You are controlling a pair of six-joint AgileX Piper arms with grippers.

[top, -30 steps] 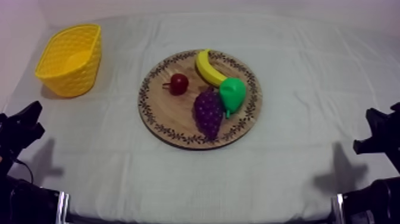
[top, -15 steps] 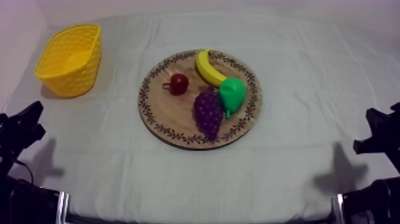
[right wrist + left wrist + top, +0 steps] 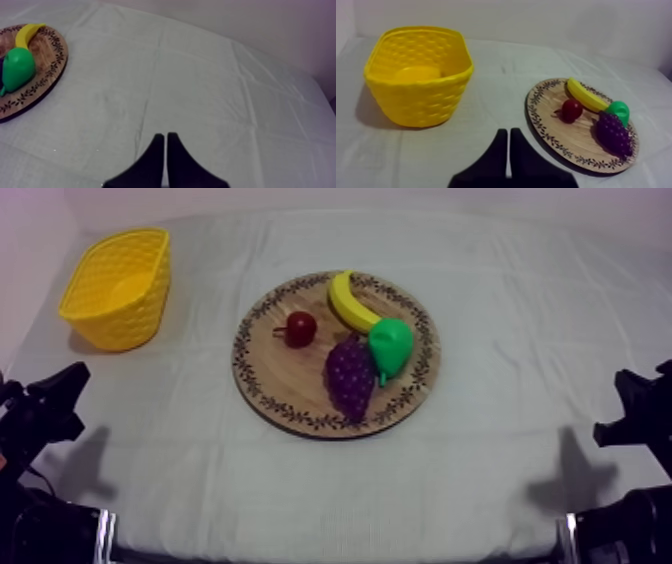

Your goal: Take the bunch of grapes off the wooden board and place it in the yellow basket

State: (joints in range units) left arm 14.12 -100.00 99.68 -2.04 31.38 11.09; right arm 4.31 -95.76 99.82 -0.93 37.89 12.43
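The bunch of grapes is lying on the wooden board, against the pear. My left tool, closed narrow on nothing, is just beginning to stir inward, so the reach is starting. The right tool, likewise narrow, is idling.

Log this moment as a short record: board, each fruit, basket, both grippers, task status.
wooden board: flat on the cloth, mid-table
bunch of grapes: on the board's near side, beside the pear
pear: on the board, between grapes and banana
banana: on the board's far side
small red fruit: on the board, apart from the grapes
yellow basket: upright, far left, apart from the board
left gripper: shut, empty, facing basket and board
right gripper: shut, empty, over bare cloth
task status: grapes not yet picked up
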